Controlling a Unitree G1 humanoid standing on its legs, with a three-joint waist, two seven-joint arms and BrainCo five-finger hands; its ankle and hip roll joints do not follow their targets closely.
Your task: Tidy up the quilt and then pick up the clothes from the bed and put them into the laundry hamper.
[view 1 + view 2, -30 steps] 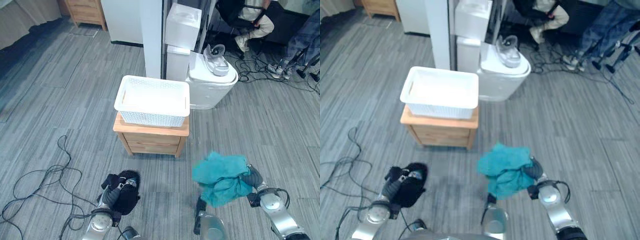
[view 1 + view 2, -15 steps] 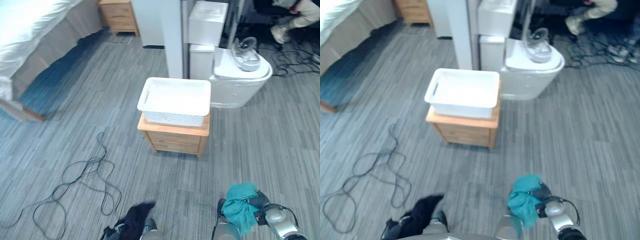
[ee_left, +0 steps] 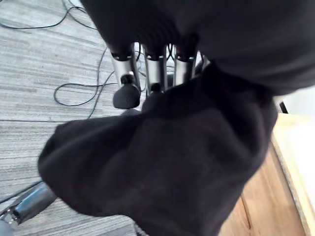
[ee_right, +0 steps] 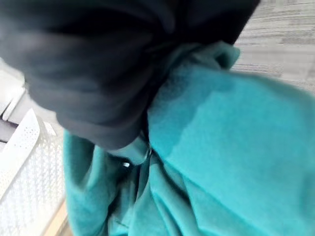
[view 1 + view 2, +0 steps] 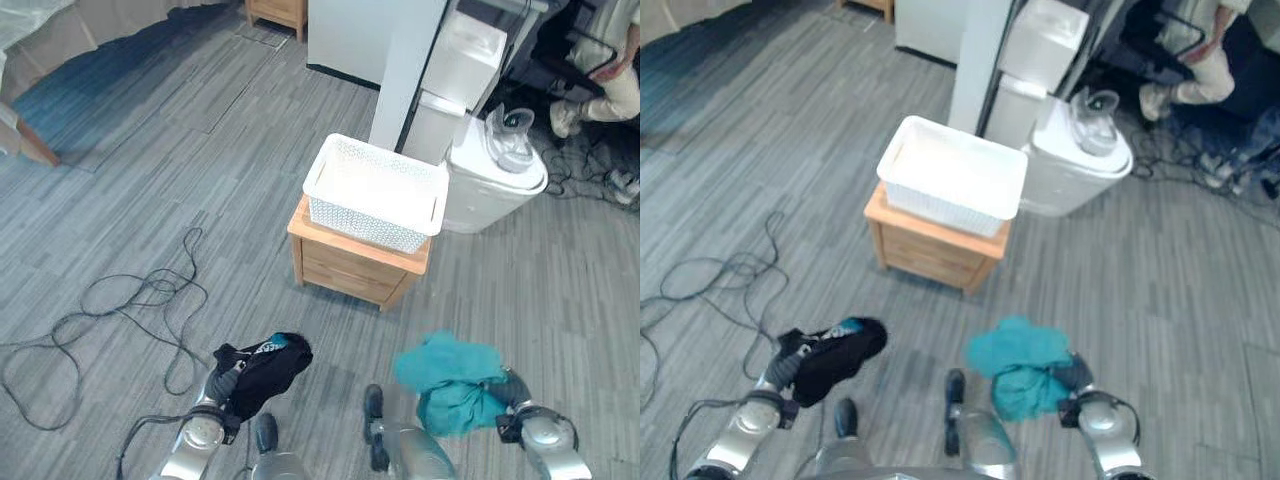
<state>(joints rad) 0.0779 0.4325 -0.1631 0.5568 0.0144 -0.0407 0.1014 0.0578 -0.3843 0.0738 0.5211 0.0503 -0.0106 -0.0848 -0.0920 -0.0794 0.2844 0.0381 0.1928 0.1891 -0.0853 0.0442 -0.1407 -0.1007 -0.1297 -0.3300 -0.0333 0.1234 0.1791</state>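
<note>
Black garment (image 5: 262,370) — bunched and dark, held in the left robot hand (image 5: 226,366) at about 7 o'clock in the left eye view. In the left wrist view the silver fingers (image 3: 125,71) curl into the black cloth, which drapes over and below them; the grasp is confirmed. A small patch of teal shows at the garment's upper edge in the head views.

Teal garment (image 5: 450,380) — crumpled, held at about 5 o'clock in the left eye view, well apart from the black one. The right robot hand (image 5: 510,390) sits against its 3 o'clock side. In the right wrist view the teal cloth (image 4: 221,162) lies bunched directly beyond the dark ribbed cover; the fingers are buried in the folds, so whether they are clenched on the cloth cannot be told.

Laundry hamper (image 5: 377,191) — a white perforated basket, upright, standing on a small wooden nightstand (image 5: 350,265) just above centre, at 12 o'clock from both garments and well apart from them. Its interior looks bare white. A corner of the perforated wall also appears in the right wrist view.

Surroundings: grey plank floor (image 5: 140,180); a white rounded appliance (image 5: 495,185) just beside the hamper at 2 o'clock; a white pillar (image 5: 405,60) behind it. A bed (image 5: 20,60) edge appears at 10 o'clock. A seated person (image 5: 610,85) is at the 2 o'clock corner.
</note>
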